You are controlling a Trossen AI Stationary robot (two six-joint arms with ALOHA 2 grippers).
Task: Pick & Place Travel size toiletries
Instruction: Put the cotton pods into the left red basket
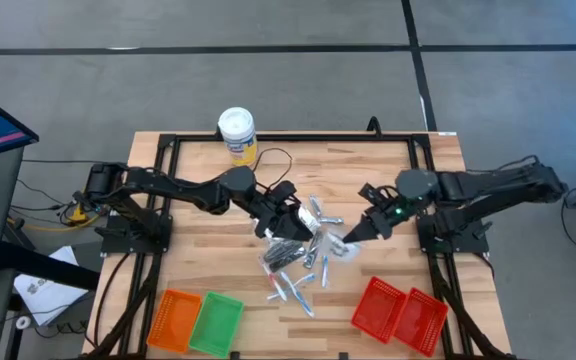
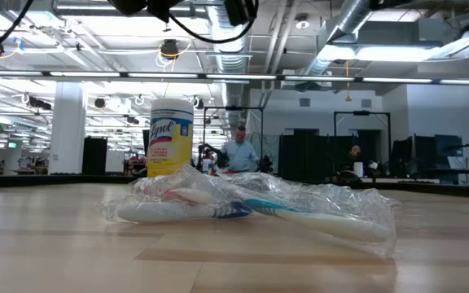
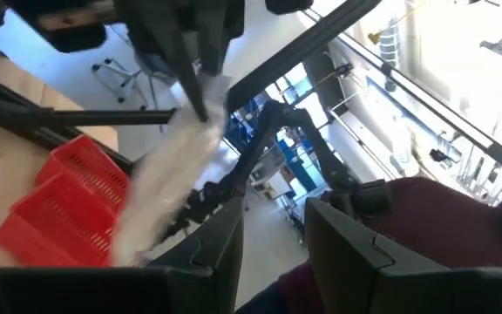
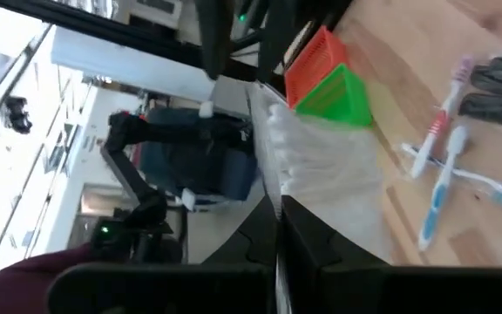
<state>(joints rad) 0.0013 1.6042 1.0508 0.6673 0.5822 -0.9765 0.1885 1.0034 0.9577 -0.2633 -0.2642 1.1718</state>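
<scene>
While the toiletries (image 1: 298, 255) lie heaped at the middle of the wooden table (image 1: 388, 180), wide bare board surrounds them toward the far edge and both sides. The pile is wrapped toothbrushes, silvery sticks and a few dark packets; two toothbrushes (image 4: 438, 174) show loose in the right wrist view. The left gripper (image 1: 286, 212) sits at the pile's far-left side, its fingers (image 3: 225, 244) parted with a clear plastic wrapper between them. The right gripper (image 1: 351, 236) is clenched on a clear plastic wrapper (image 4: 321, 166) at the pile's right edge. Near the front edge stand the orange basket (image 1: 173, 318), the green basket (image 1: 215, 322) and two red baskets (image 1: 398, 312). A yellow wipes canister (image 1: 237, 133) stands at the far edge.
</scene>
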